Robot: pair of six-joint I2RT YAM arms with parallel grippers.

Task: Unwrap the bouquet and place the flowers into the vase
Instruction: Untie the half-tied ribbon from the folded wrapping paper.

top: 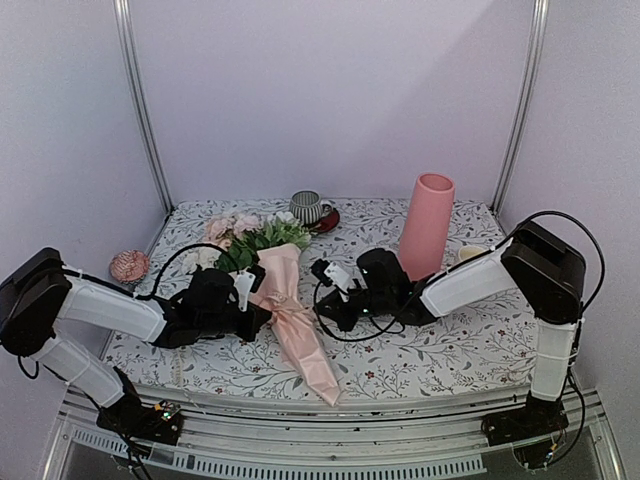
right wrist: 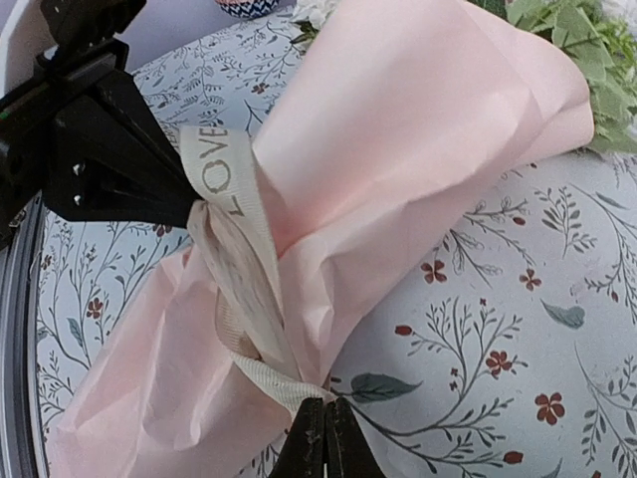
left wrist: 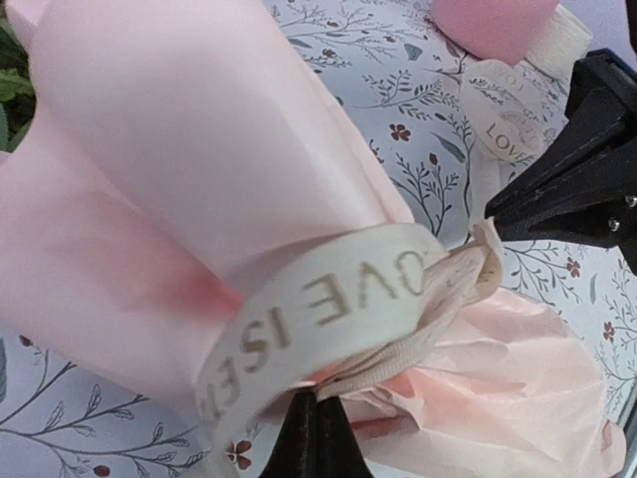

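Observation:
The bouquet [top: 285, 300] lies across the flowered table, its green leaves and pink and white flowers [top: 250, 235] pointing to the back and its pale pink paper [left wrist: 179, 149] tapering toward the front edge. A cream ribbon [left wrist: 328, 299] printed with letters circles the paper's waist. My left gripper [left wrist: 317, 403] is shut on a strand of that ribbon at the bouquet's left side [top: 262, 305]. My right gripper [right wrist: 326, 406] is shut on a ribbon end [right wrist: 264, 378] at the right side [top: 322, 305]. The tall pink vase [top: 427, 225] stands upright at the back right.
A striped mug [top: 305, 207] on a red saucer sits at the back centre. A short cream cup [top: 470, 255] stands behind my right arm. A pink round item [top: 128, 265] lies off the table's left edge. Metal posts [top: 145, 110] frame the back corners.

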